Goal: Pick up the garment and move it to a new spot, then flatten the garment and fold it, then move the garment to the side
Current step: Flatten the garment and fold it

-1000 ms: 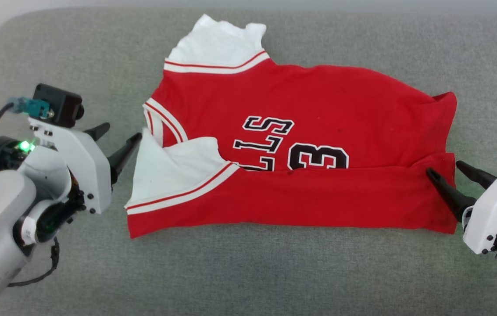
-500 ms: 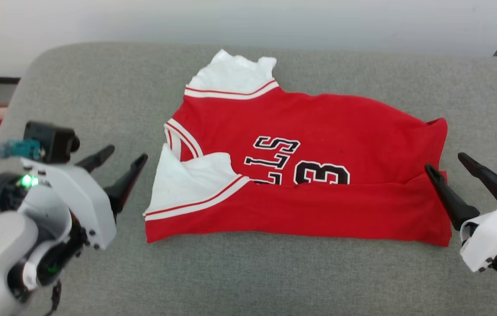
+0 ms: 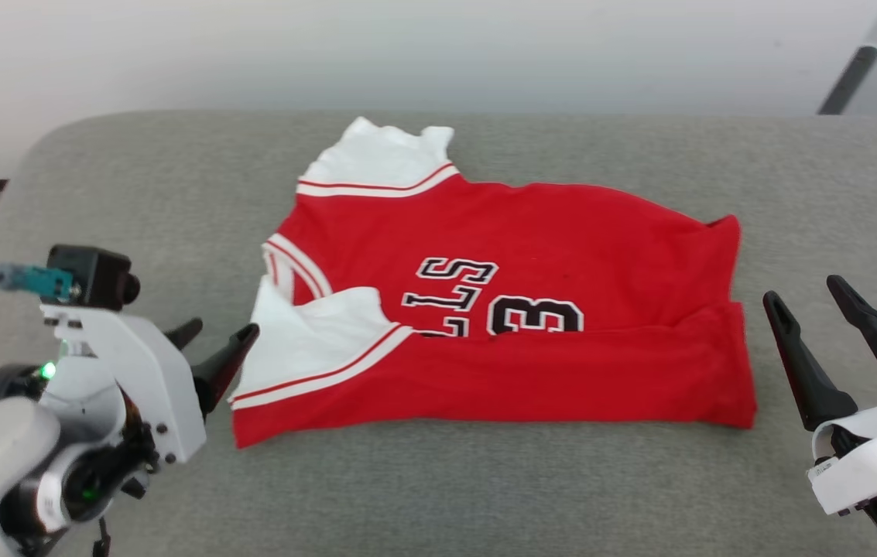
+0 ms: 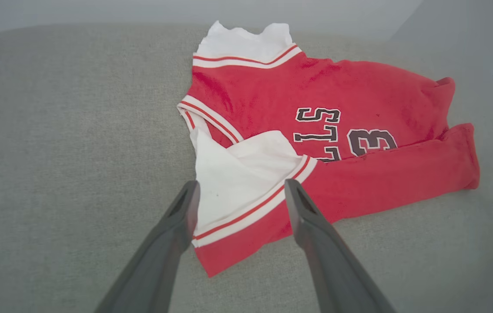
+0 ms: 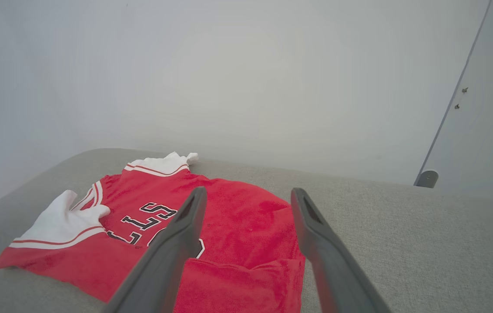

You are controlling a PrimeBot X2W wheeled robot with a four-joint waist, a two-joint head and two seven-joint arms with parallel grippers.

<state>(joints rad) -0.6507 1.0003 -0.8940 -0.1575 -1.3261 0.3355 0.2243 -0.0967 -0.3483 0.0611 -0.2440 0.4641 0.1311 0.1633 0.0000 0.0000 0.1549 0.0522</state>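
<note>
You see the shirt [image 3: 531,232] lying on the grey cushion [image 3: 438,480], its near edge folded up over the front. Your left hand [image 3: 223,329], fingers apart, sits just beside the near sleeve [image 3: 306,333]. Your right hand [image 3: 803,290], also spread and empty, is near the hem end.
</note>
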